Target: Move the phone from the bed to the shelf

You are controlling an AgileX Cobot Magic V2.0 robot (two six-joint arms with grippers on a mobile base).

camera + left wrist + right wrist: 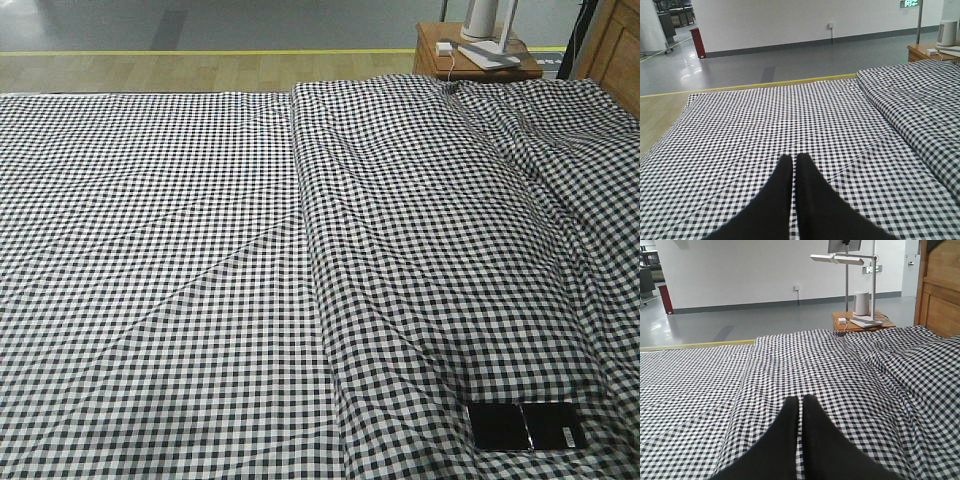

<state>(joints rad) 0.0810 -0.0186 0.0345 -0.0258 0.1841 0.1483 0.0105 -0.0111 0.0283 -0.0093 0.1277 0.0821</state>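
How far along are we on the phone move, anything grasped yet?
Done: nothing yet; the phone lies flat on the bed, low right in the front view. In hand: nothing; the left gripper and right gripper are both shut and empty above the fabric. Left: grasp the phone, lift it and carry it to the shelf, which no view shows.

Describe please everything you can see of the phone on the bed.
The phone is a wide, flat, glossy black slab with a vertical crease across its middle, a thin pale rim and a small white sticker near its right end. It looks like an unfolded foldable, with a dark screen. It lies flat, slightly tilted, on the checked bed, at the near right corner of the front view. Only the fabric touches it. The wrist views do not show it.
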